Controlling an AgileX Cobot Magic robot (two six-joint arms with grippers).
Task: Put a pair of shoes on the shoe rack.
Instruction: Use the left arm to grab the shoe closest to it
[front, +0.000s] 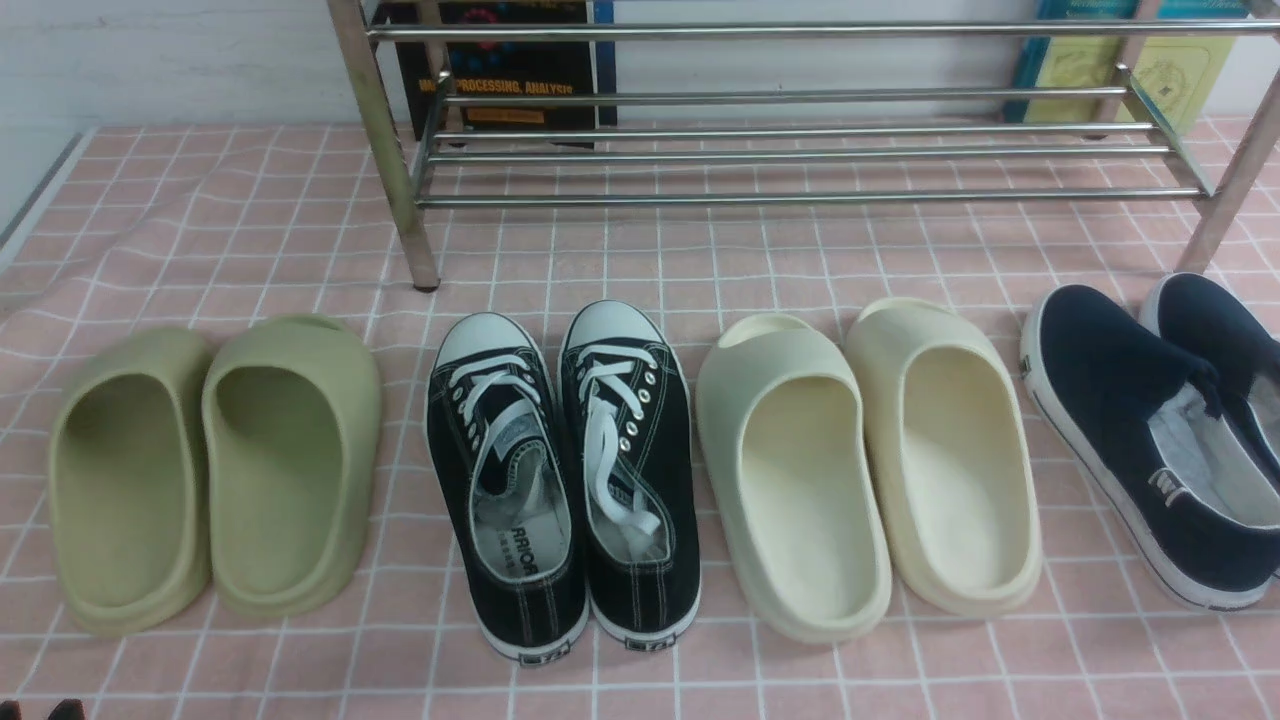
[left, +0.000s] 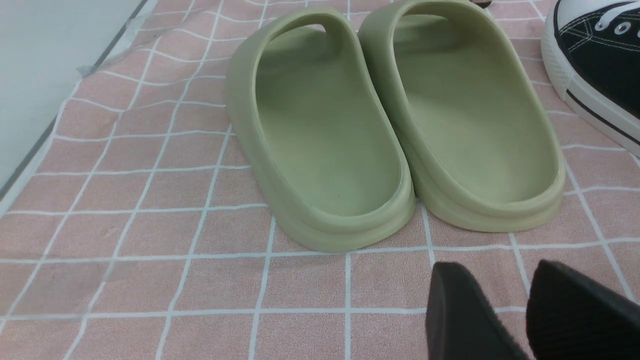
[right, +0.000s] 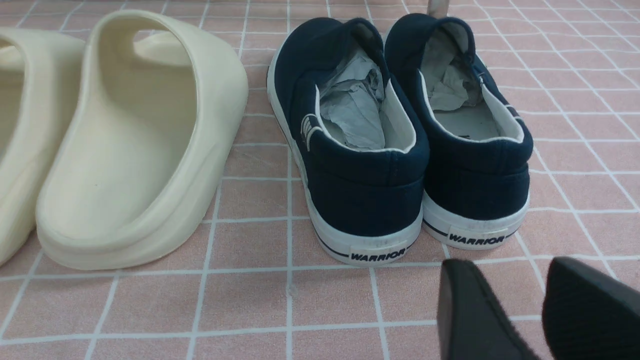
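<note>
The pair of shoes, two black lace-up sneakers (front: 560, 470) with white toe caps, stands side by side on the pink checked cloth, toes toward the shoe rack (front: 800, 150). The rack's silver bars at the back hold nothing. In the left wrist view my left gripper (left: 497, 272) hovers open over bare cloth, short of the olive slides, with one sneaker's toe (left: 600, 60) off to the side. My right gripper (right: 510, 272) is also open and empty, just behind the heels of the navy slip-ons. In the front view only a dark tip of the left gripper (front: 62, 710) shows at the bottom corner.
Olive slides (front: 210, 470) sit left of the sneakers, cream slides (front: 870, 460) to their right, navy slip-ons (front: 1160, 440) at far right. Books (front: 510, 70) lean behind the rack. The cloth ends at a grey edge (front: 40, 190) on the left.
</note>
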